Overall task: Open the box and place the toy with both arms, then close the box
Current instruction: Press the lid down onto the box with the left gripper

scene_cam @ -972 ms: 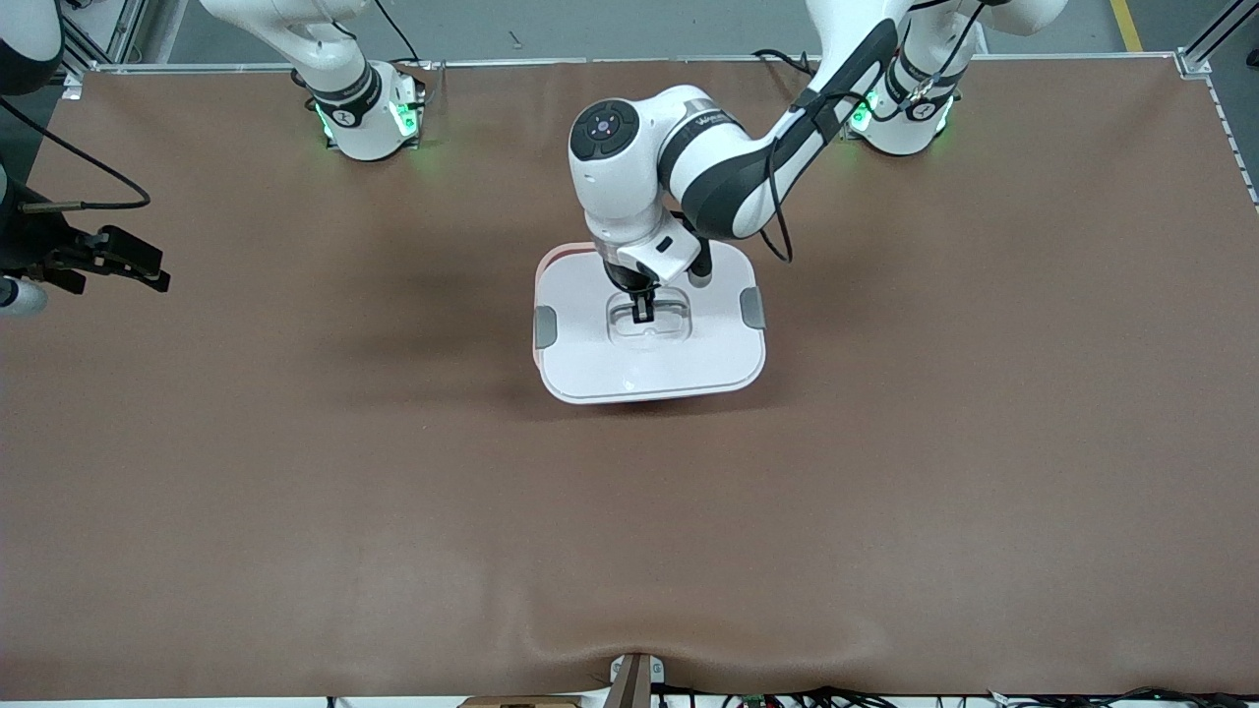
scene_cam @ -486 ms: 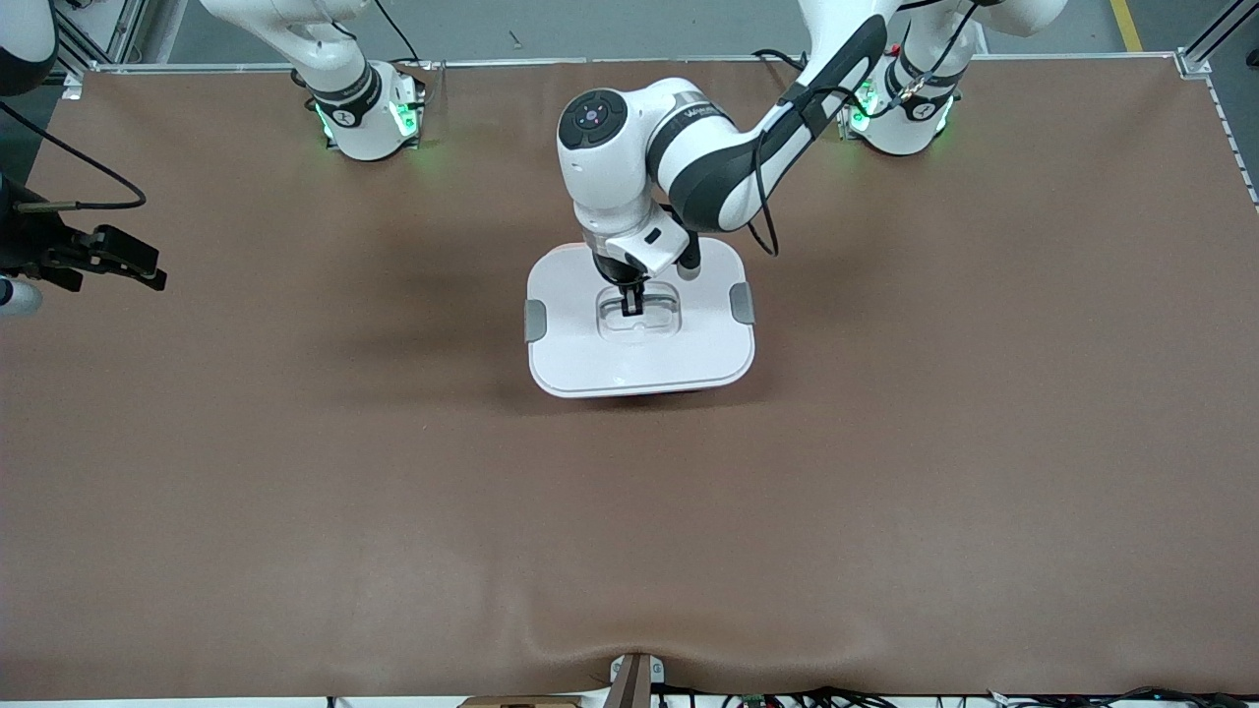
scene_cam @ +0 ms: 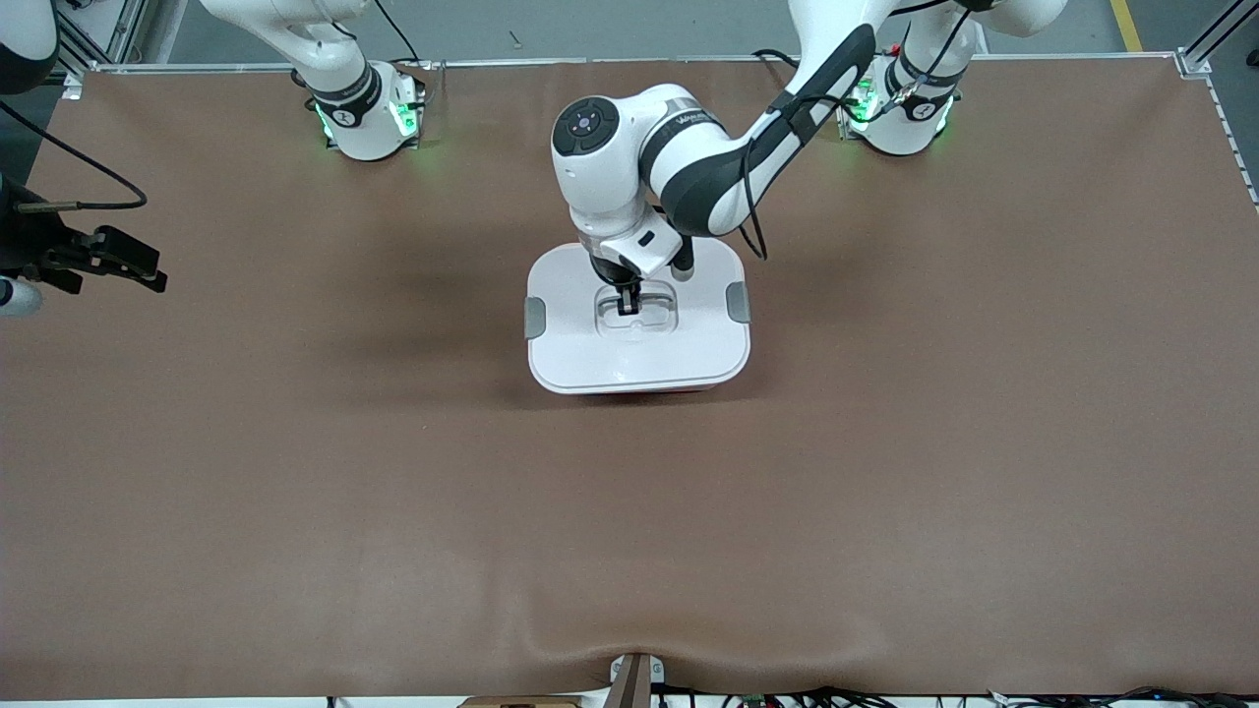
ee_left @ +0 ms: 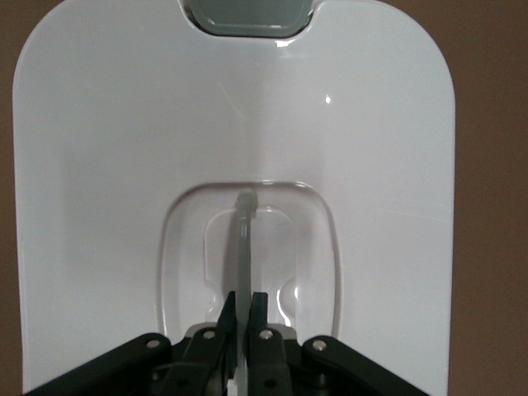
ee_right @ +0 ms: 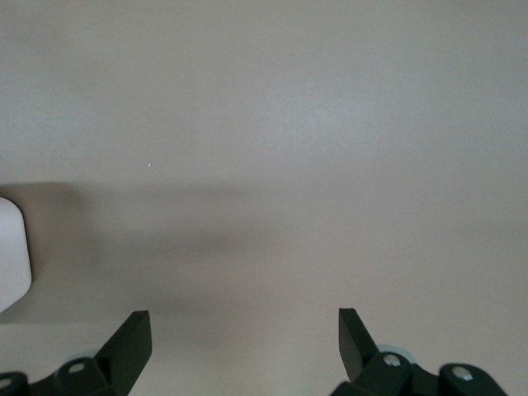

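Note:
The box's white lid (scene_cam: pixel 590 344) lies flat over the pale pink tub, of which only a thin pink strip (scene_cam: pixel 661 390) shows at the edge nearer the camera. Grey clips (scene_cam: pixel 534 317) (scene_cam: pixel 738 302) sit at the lid's two ends. My left gripper (scene_cam: pixel 627 307) reaches down into the lid's recessed clear well and is shut on the thin grey handle bar (ee_left: pixel 244 235); its fingertips (ee_left: pixel 245 304) pinch the bar between them. My right gripper (scene_cam: pixel 148 275) waits open over bare table at the right arm's end, with nothing between its fingers (ee_right: pixel 245 326). The toy is hidden.
The brown mat (scene_cam: pixel 885 472) covers the whole table. A crease (scene_cam: pixel 629 654) bulges at the mat's edge nearest the camera. A white corner (ee_right: pixel 12 256) shows at the edge of the right wrist view.
My left gripper has carried the lid a little toward the right arm's end and away from the camera. The pink rim along the lid's edge nearest the bases is now covered.

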Action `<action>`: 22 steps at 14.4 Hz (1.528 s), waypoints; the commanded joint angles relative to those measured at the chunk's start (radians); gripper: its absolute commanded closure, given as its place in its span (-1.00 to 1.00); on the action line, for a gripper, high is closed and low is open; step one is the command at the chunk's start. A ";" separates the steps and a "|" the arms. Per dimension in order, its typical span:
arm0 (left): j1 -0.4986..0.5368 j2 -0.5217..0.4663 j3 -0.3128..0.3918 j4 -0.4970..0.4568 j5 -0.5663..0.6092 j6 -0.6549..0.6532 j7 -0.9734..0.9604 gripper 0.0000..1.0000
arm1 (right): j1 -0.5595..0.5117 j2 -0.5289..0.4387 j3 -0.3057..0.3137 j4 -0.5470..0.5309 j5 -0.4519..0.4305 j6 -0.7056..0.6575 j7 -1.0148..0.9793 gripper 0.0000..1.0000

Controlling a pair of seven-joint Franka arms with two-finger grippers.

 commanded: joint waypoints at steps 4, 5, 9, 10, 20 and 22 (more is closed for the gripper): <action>-0.016 -0.002 0.005 0.016 0.030 -0.010 -0.020 1.00 | 0.004 0.028 0.012 0.046 0.000 -0.011 0.013 -1.00; -0.017 -0.003 0.005 0.014 0.030 -0.010 -0.021 1.00 | 0.004 0.029 0.012 0.044 0.000 -0.011 0.012 -1.00; -0.019 -0.003 0.005 -0.003 0.033 -0.018 -0.026 1.00 | -0.001 0.031 0.013 0.046 0.025 -0.009 0.009 -1.00; -0.017 -0.005 0.002 -0.009 0.033 -0.019 -0.026 1.00 | -0.004 0.031 0.013 0.047 0.054 -0.008 0.010 -1.00; -0.016 -0.017 -0.003 -0.044 0.033 -0.026 -0.026 1.00 | -0.001 0.040 0.052 0.059 -0.003 -0.023 0.000 -1.00; -0.014 -0.010 -0.003 -0.044 0.035 -0.024 -0.026 1.00 | -0.001 0.037 0.052 0.056 -0.003 -0.023 0.000 -1.00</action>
